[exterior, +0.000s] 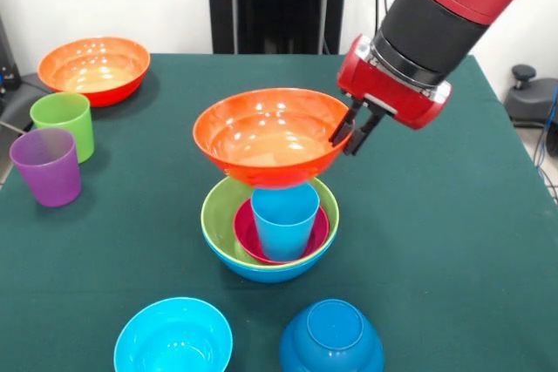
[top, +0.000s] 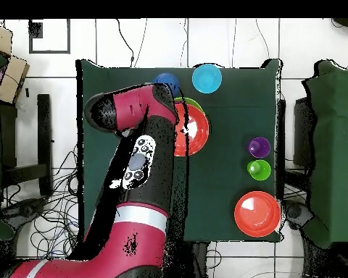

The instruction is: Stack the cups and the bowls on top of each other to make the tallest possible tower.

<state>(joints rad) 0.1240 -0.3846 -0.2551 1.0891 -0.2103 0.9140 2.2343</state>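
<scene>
My gripper [exterior: 353, 132] is shut on the right rim of a large orange bowl [exterior: 270, 132], holding it upright right over the tower. The tower [exterior: 270, 233] is a large blue bowl [exterior: 261, 273] holding a lime green bowl [exterior: 218, 215], a small magenta bowl [exterior: 248, 237] and a light blue cup [exterior: 284, 219]. The orange bowl's base is at the cup's rim; I cannot tell whether they touch. In the overhead view the held orange bowl [top: 193, 132] shows beside my arm, which hides the gripper.
A second orange bowl [exterior: 94, 67] [top: 257, 213] sits at the back left. A lime green cup [exterior: 65, 124] [top: 259, 170] and a purple cup [exterior: 48, 165] [top: 259, 147] stand at the left. A cyan bowl [exterior: 173, 337] [top: 206, 78] and an upturned dark blue bowl [exterior: 331, 337] [top: 167, 82] lie in front.
</scene>
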